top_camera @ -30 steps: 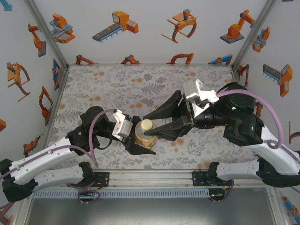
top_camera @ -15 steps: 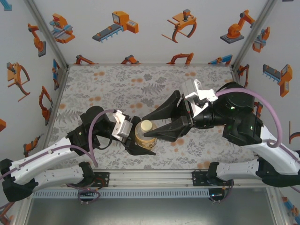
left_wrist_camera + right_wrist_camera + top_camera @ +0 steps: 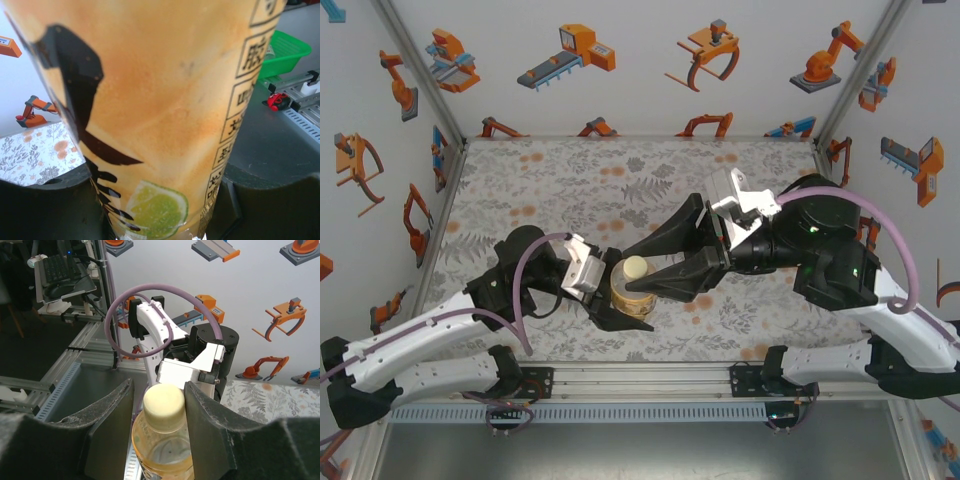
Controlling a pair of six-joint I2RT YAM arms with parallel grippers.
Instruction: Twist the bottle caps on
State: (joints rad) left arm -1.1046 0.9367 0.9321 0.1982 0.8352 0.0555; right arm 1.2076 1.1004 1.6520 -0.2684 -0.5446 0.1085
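Note:
An amber-yellow bottle (image 3: 623, 303) is held upright well above the table, with a pale yellowish bottle cap (image 3: 635, 268) on its neck. My left gripper (image 3: 618, 296) is shut on the bottle's body; in the left wrist view its orange label (image 3: 160, 100) runs between the dark fingers (image 3: 45, 210). My right gripper (image 3: 638, 270) reaches in from the right and straddles the cap. In the right wrist view the cap (image 3: 164, 407) sits between the fingers of the right gripper (image 3: 158, 390): the right one lies against it, the left one stands a narrow gap away. The bottle's shoulder (image 3: 162, 450) shows below.
The floral table cover (image 3: 570, 180) stretches behind and to both sides of the arms. An aluminium rail (image 3: 640, 385) runs along the near edge. A green bin (image 3: 282, 50) sits off the table, beyond the rail.
My right wrist has barely moved around the cap. The bottle and the left gripper have stayed put.

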